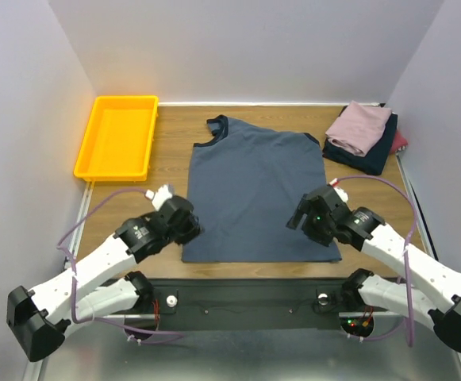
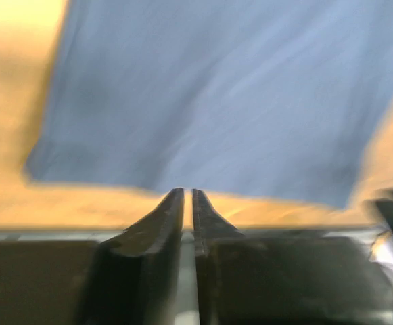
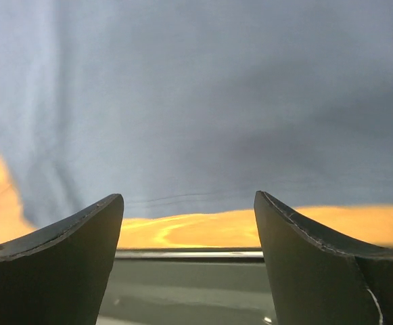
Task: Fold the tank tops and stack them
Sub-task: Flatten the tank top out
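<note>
**Operator A:** Two arms are hovering at the near hem, one at each corner. Where is the slate-blue tank top lying for you?

**Operator B:** I'm seeing it spread flat in the middle of the table, with the neck pointing to the far edge and the darker trim showing at the collar and armholes. The other tops are sitting close by in the far right corner: the mauve-pink top is resting on the navy one, and the maroon one is peeking out at the right side.

**Operator A:** How is the left gripper looking?

**Operator B:** I'm getting a blurred wrist picture, but its fingers are standing narrow, with just a thin slit between them and no cloth in it. The tips are pointing at the hem from just short of it.

**Operator A:** I'm watching the right gripper. It is gaping wide and gripping nothing, with bare wood showing between the tips and the hem just beyond.

**Operator B:** The yellow tray is sitting at the far left, apart from the cloth.
</note>
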Motion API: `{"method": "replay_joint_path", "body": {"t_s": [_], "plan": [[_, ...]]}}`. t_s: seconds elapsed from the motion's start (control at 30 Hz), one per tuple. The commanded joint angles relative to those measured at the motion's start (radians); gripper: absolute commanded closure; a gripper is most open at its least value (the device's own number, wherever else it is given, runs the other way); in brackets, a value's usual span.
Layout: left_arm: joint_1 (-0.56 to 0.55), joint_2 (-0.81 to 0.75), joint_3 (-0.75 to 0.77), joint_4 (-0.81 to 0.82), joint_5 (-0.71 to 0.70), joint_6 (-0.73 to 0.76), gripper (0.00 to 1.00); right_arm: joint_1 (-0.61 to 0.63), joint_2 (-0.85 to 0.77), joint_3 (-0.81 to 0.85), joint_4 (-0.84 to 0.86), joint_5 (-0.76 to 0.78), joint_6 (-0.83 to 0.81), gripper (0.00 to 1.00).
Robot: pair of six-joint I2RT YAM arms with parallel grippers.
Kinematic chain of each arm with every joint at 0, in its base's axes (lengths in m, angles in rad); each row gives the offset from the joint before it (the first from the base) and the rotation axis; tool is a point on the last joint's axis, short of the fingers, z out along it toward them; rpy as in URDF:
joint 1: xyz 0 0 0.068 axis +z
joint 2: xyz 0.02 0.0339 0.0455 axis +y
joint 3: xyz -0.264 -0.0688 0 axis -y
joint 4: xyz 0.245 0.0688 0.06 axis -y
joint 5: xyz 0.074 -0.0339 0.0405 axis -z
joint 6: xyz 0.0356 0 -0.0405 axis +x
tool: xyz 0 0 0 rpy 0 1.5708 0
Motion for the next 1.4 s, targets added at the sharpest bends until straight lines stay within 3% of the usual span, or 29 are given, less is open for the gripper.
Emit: {"method": "replay_joint_path", "body": {"t_s": [0.0,0.1,0.23,0.5,0.6,0.9,1.3,1.37], "plan": [[0.137,0.065,0.187,0.155,-0.222,0.252,0.72,0.082,0.099,0.058,0.279,-0.072,-0.085,0.16],[0.432,0.207,0.242,0.371,-0.091,0.458,0.7,0.225,0.302,0.185,0.306,0.023,-0.087,0.16],[0.613,0.482,0.446,0.533,0.09,0.599,0.73,0.386,0.554,0.378,0.335,0.157,-0.105,0.17],[0.652,1.009,0.82,0.602,0.336,0.797,0.72,0.504,0.925,0.685,0.362,0.174,-0.18,0.18],[0.652,1.157,1.001,0.462,0.361,0.863,0.72,0.531,1.022,0.754,0.364,0.151,-0.195,0.22],[0.664,1.217,1.083,0.452,0.379,0.89,0.71,0.618,1.163,0.876,0.366,0.178,-0.217,0.31],[0.666,1.257,1.103,0.438,0.402,0.89,0.71,0.71,1.262,0.995,0.258,0.283,-0.186,0.34],[0.667,1.26,1.114,0.432,0.405,0.888,0.71,0.709,1.29,1.008,0.243,0.281,-0.18,0.42]]}}
